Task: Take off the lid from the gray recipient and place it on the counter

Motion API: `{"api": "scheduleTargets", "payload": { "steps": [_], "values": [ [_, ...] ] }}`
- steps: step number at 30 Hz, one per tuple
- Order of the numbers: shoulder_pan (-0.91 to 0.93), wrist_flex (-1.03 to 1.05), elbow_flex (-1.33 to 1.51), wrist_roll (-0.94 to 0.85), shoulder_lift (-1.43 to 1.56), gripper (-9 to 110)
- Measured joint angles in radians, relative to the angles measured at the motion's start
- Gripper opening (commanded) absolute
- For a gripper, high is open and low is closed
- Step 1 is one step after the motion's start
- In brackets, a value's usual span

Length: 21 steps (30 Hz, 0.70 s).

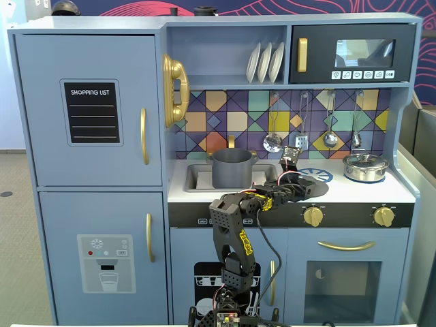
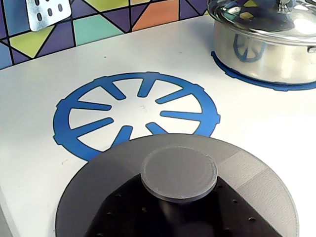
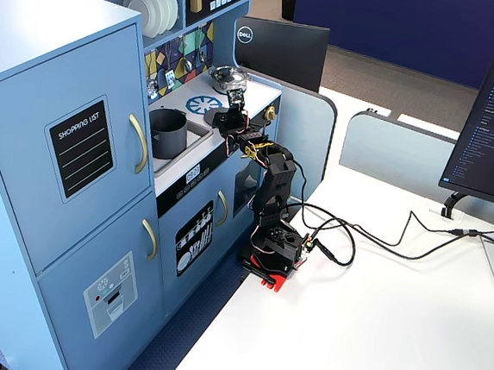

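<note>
A blue toy kitchen filled a fixed view, its gray recipient (image 1: 232,168) standing uncovered in the sink while the gripper (image 1: 300,182) reached over the counter (image 1: 354,192). The wrist view showed the lid (image 2: 197,197) low beside the burner mark (image 2: 137,114), looking light, stiff and best held by its knob (image 2: 178,173). In another fixed view the jaws were too small to read, so whether they gripped it could not be told.
</note>
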Motion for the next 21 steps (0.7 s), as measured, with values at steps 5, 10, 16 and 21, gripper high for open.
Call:
{"api": "scheduleTargets", "payload": {
  "steps": [5, 10, 16, 21],
  "values": [
    [0.0, -0.005, 0.0, 0.0, -0.002, 29],
    [0.0, -0.005, 0.0, 0.0, -0.002, 35],
    [0.014, -0.005, 0.0, -0.011, 0.0, 35],
    [0.037, -0.005, 0.002, -0.012, 0.032, 34]
  ]
}}
